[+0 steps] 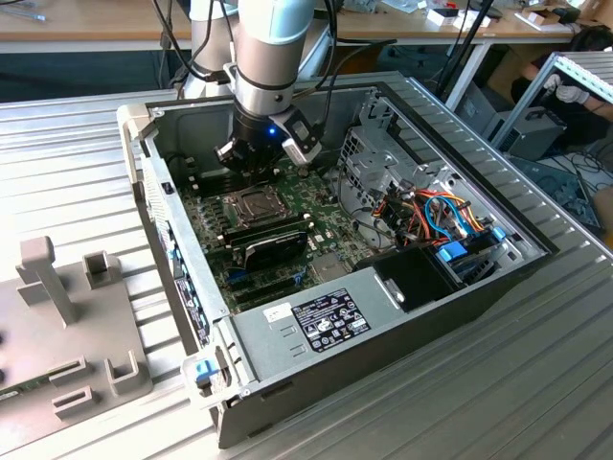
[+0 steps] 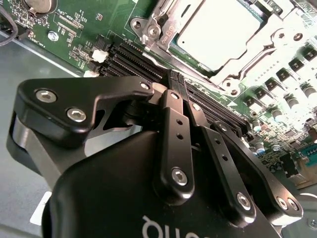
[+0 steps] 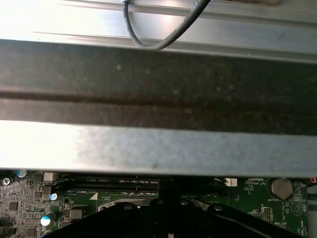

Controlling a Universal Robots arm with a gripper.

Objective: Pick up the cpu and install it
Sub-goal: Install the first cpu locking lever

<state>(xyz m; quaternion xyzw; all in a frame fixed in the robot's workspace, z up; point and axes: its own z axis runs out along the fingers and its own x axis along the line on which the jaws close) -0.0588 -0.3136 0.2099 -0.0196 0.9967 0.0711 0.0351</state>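
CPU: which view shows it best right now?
Second wrist view: the cpu is close up, its flat silver top seated inside the socket frame, beyond the gripper. In the exterior view it is a small square on the motherboard, just below the gripper.

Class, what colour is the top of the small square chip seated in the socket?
Silver-grey metal; the cpu shows best in the second wrist view.

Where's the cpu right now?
The cpu sits in the socket frame on the motherboard, beside the black memory slots, in the second wrist view.
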